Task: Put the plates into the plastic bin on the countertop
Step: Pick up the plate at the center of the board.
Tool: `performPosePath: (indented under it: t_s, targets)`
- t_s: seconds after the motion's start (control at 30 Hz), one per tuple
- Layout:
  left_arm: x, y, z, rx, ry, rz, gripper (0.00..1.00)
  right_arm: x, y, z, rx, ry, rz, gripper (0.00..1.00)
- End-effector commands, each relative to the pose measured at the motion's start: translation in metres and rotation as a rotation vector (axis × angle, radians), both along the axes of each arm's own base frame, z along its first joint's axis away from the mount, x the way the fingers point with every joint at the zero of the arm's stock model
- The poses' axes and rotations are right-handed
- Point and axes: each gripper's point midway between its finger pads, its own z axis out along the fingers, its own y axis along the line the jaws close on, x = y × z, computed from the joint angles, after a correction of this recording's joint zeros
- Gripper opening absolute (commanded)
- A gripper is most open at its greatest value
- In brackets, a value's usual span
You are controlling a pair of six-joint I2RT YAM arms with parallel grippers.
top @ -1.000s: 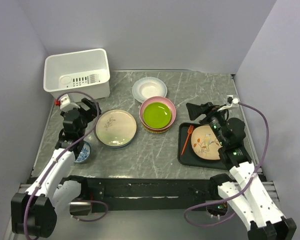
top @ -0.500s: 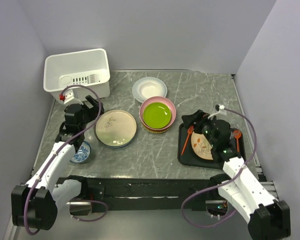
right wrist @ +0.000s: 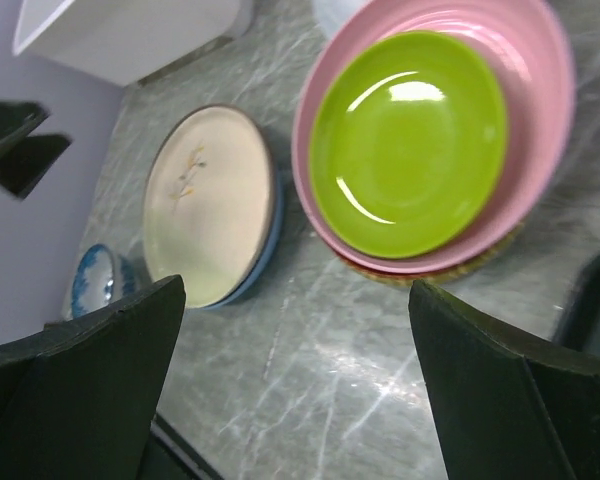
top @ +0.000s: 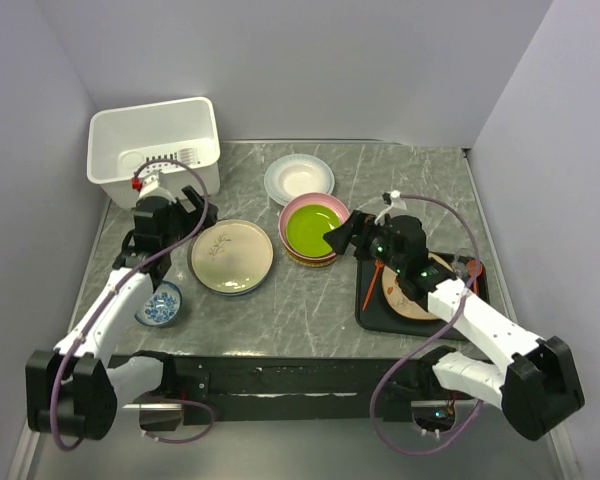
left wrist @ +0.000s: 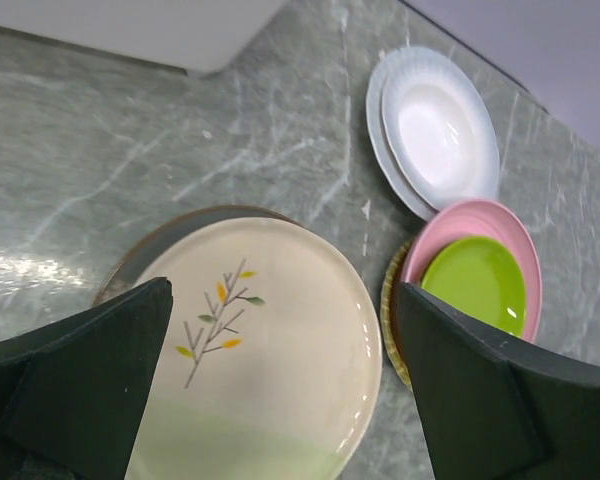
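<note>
The white plastic bin [top: 155,145] stands at the back left of the countertop [top: 310,295]. A cream twig plate [top: 231,255] lies on a blue plate, left of centre. A green plate [top: 315,228] sits in a pink plate [top: 340,214] on a woven yellow one. White plates [top: 299,178] lie behind them. A patterned plate [top: 412,292] lies on the black tray. My left gripper [top: 195,212] is open and empty above the cream plate's [left wrist: 260,340] far left edge. My right gripper [top: 345,232] is open and empty just right of the green plate [right wrist: 410,140].
A small blue-and-white bowl [top: 162,303] sits near the front left edge. The black tray [top: 372,310] at the right also holds an orange fork [top: 372,280]. Grey walls close in the left, back and right sides.
My right arm has swung left from over the tray to the green and pink stack. My left gripper has drifted slightly right, towards the cream plate.
</note>
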Motion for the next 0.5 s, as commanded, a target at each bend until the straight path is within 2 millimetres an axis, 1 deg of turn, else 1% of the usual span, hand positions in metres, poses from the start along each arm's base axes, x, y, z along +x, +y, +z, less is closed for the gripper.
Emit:
performPosePath:
  t_s: [0.0,0.03,0.1,0.13,0.17,0.2,0.23,0.27,0.33,0.37,0.43,0.47]
  targets:
    - [0.002,-0.022,0.017,-0.03,0.001,-0.117,0.99,0.002,0.035,0.032,0.048,-0.052,0.115,1.0]
    - [0.0,-0.021,0.016,-0.03,0.009,-0.112,0.99,0.0,0.043,0.033,0.048,-0.054,0.14,1.0]
    - [0.0,-0.012,0.015,-0.012,0.013,-0.064,0.99,0.003,0.058,0.032,0.038,-0.046,0.18,0.99]
    - [-0.001,-0.01,0.012,-0.003,0.027,-0.055,0.99,-0.001,0.067,0.029,0.028,-0.029,0.208,0.98]
    - [0.0,-0.007,0.009,0.006,0.045,-0.042,0.99,0.004,0.075,0.025,0.019,-0.01,0.218,0.97]
    - [0.0,-0.006,0.01,0.01,0.052,-0.039,0.99,0.003,0.081,0.021,0.015,0.003,0.24,0.97]
    - [-0.002,-0.006,0.005,0.017,0.079,-0.037,0.99,0.0,0.091,0.019,0.015,0.009,0.265,0.96]
    - [-0.001,-0.005,0.003,0.019,0.088,-0.033,0.99,0.003,0.098,0.009,0.008,0.037,0.273,0.95]
    - [-0.003,-0.004,-0.004,0.026,0.115,-0.032,0.99,0.003,0.111,0.001,0.012,0.066,0.304,0.92]
    - [-0.005,-0.003,-0.008,0.027,0.129,-0.03,0.99,0.003,0.122,-0.008,0.01,0.096,0.327,0.88]
    - [-0.009,-0.001,-0.016,0.03,0.153,-0.026,0.99,0.003,0.133,-0.016,0.011,0.128,0.354,0.85]
    - [-0.01,0.0,-0.018,0.03,0.156,-0.026,0.99,0.002,0.143,-0.024,0.002,0.151,0.371,0.82]
